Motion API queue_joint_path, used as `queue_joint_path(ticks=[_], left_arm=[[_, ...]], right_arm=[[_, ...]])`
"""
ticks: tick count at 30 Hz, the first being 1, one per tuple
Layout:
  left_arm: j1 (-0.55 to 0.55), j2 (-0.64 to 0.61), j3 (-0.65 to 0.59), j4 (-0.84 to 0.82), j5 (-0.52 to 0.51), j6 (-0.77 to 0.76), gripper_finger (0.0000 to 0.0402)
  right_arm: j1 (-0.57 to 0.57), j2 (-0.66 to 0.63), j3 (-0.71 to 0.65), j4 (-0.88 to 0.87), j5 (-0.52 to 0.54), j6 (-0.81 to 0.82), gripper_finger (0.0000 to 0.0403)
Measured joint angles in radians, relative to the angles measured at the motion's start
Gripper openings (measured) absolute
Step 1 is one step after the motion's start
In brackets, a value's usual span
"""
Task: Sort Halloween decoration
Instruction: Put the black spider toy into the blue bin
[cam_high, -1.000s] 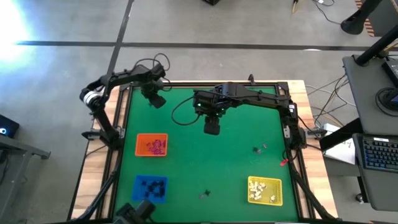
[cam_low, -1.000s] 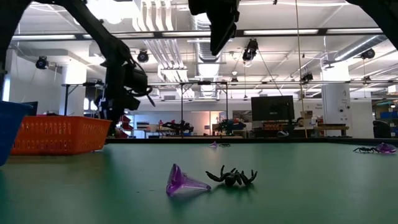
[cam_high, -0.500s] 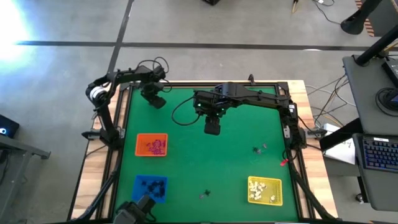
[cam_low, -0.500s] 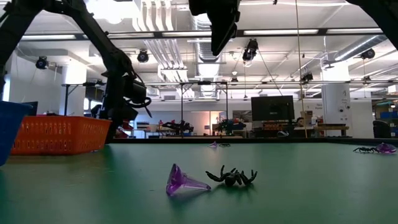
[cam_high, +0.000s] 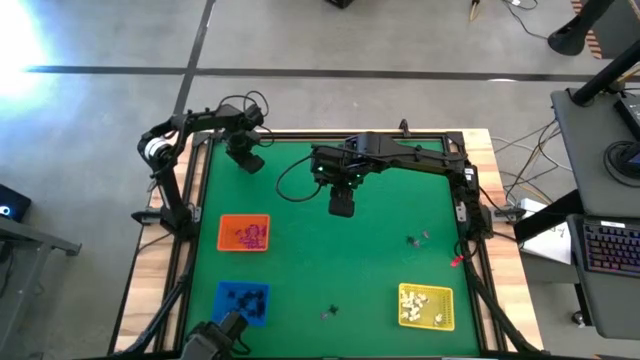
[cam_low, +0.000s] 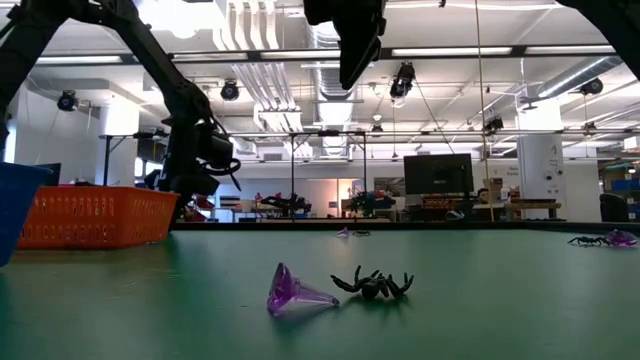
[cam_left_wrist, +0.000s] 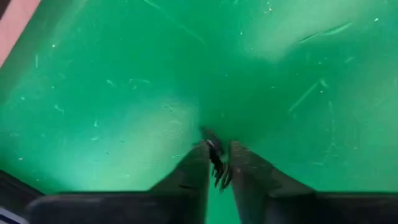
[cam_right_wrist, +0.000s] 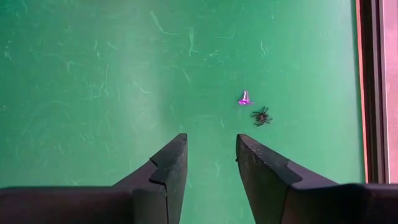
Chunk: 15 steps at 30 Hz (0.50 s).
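Jaws of our left gripper (cam_left_wrist: 217, 163) pinch a small black spider (cam_left_wrist: 216, 165) above the counter (cam_high: 300, 250) at its far left corner. Our right gripper (cam_right_wrist: 211, 163) hangs mid-counter, jaws parted and empty, over bare green surface. We judge the thin legs could slip free en route to the blue tray (cam_high: 243, 302).

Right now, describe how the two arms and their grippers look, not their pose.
Both arms are dark, near black, built of jointed segments. The left arm has a pale ring at one joint and a black cable looping above its wrist. A thin black cable hangs from the right arm. The left gripper and right gripper each end in two dark, wedge-shaped fingers.
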Motion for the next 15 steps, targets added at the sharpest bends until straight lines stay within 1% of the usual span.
queue_joint_path(ticks=[2,3,9,15], left_arm=[[0.0,0.003,0.0,-0.001,-0.004,0.009,0.0016],[0.0,0.004,0.0,-0.001,-0.005,0.011,0.0009],[0.0,0.006,0.016,-0.03,-0.001,0.044,0.0003],[-0.016,-0.036,0.055,-0.202,0.038,0.07,0.0001]], right_arm=[[0.0,0.0,0.0,0.0,0.0,0.0,0.0133],[0.0,0.0,0.0,0.0,0.0,0.0,0.0134],[0.0,0.0,0.0,0.001,0.0,0.0,0.0131],[0.0,0.0,0.0,0.0,0.0,0.0,0.0125]])
